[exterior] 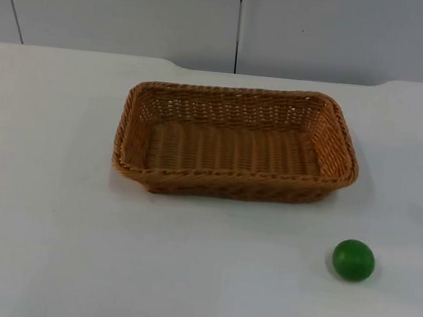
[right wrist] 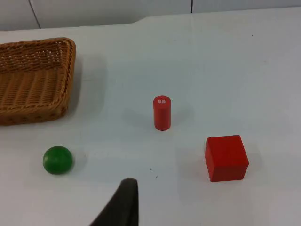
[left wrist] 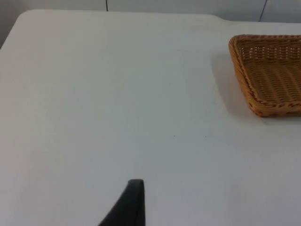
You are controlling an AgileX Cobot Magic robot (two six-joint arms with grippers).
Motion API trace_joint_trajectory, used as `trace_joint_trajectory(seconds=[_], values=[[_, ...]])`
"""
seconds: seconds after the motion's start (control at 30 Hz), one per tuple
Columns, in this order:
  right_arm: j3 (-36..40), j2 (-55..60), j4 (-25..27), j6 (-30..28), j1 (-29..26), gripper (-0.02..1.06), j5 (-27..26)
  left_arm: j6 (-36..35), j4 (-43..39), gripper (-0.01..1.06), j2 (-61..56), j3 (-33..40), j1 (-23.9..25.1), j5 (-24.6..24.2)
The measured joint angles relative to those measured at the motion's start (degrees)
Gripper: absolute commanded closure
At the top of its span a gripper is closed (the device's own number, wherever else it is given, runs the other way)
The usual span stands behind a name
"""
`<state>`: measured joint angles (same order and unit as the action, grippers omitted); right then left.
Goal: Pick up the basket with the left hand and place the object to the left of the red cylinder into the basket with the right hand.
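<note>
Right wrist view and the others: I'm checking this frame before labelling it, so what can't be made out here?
- Label on the red cylinder: right wrist view, a small white mark on its top, too small to read.
- Basket: cut off by the picture edge in both wrist views.
- Left gripper and right gripper: one black fingertip each, left wrist and right wrist; whether the jaws are open cannot be told.

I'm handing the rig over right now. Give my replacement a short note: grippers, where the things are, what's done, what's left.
Left gripper: waits above bare table, left of the basket.
Right gripper: above the table near the green ball.
Basket stands empty on the table. The ball lies left of the upright red cylinder; a red cube sits right of it.
Done: nothing.
Left: lift basket with left, put ball in with right.
</note>
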<state>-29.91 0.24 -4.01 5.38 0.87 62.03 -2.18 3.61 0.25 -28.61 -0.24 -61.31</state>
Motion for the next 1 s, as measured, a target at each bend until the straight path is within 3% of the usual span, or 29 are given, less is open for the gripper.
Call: trace_joint_trajectory(seconds=[0.27, 0.47, 0.6, 0.8, 1.0], values=[[-1.4, 0.3, 0.0, -1.5, 0.0, -0.01, 0.0, 0.0, 0.8, 0.00, 0.0, -0.2, 0.0, 0.1], [-7.1, 9.4, 0.0, -1.7, 0.0, -0.01, -1.9, 0.0, 1.1, 0.00, 7.2, -4.4, 0.0, 2.5], [-11.2, 21.1, 0.0, -2.7, 0.0, -0.01, -6.1, 0.2, 1.2, 0.00, 19.8, -9.1, 0.0, 8.1], [-12.8, 35.6, 0.0, -3.0, 0.0, -0.01, -13.2, 0.4, 1.3, 0.00, 34.2, -13.7, 0.0, 11.5], [-12.8, 45.2, 0.0, -3.1, 0.0, -0.01, -16.7, 0.4, 1.3, 0.00, 44.8, -14.7, 0.0, 14.3]])
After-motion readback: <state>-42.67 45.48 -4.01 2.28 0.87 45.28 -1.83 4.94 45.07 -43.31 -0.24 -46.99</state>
